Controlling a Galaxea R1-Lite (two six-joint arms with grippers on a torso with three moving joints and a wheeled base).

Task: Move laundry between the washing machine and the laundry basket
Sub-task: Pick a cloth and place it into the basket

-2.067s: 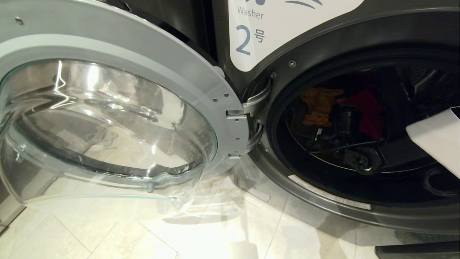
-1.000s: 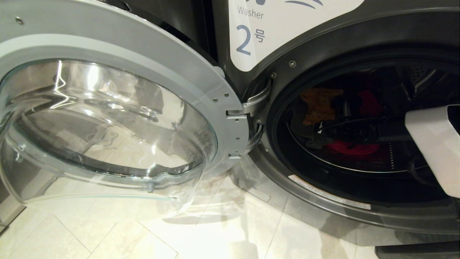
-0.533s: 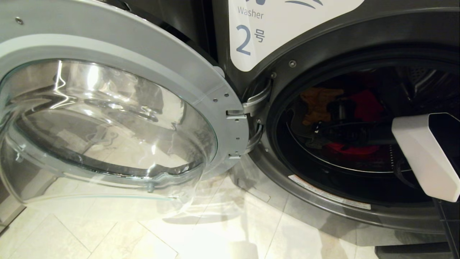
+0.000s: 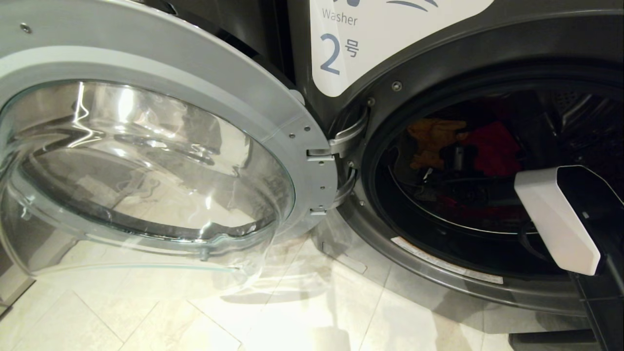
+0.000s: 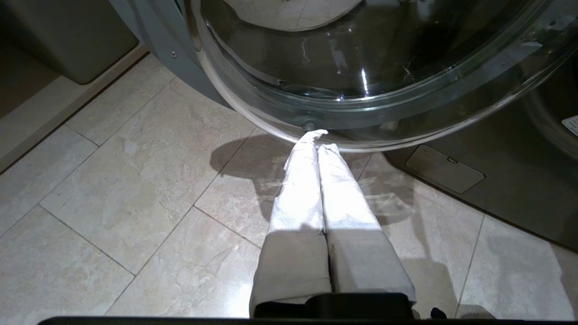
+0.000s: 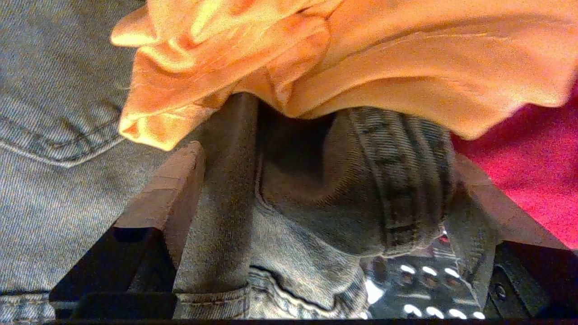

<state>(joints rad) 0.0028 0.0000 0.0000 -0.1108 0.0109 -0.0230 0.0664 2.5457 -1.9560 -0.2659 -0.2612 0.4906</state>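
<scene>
The washing machine (image 4: 341, 48), dark grey and labelled 2, has its round glass door (image 4: 146, 161) swung open to the left. The laundry lies in the dark drum: a mustard-orange garment (image 4: 434, 139) (image 6: 361, 58), a red-pink one (image 4: 495, 146) (image 6: 533, 180) and a grey denim one (image 6: 58, 135). My right arm's white link (image 4: 555, 219) reaches in through the opening. My right gripper (image 6: 325, 153) is open, its fingers (image 6: 171, 189) spread wide around a bunched fold of the denim, just under the orange cloth. My left gripper (image 5: 318, 140) hangs shut below the door's rim. The laundry basket is out of view.
The open door's bulging glass takes up the left half of the head view over pale floor tiles (image 4: 146, 317). A grey box (image 5: 67, 40) stands by the wall beyond the door. The washer's service flap (image 5: 445, 169) sits low. The perforated drum wall (image 6: 429, 289) shows under the denim.
My right arm's white link has moved left and lower across the drum opening, reaching further in. The door, the washer and my left gripper have not moved.
</scene>
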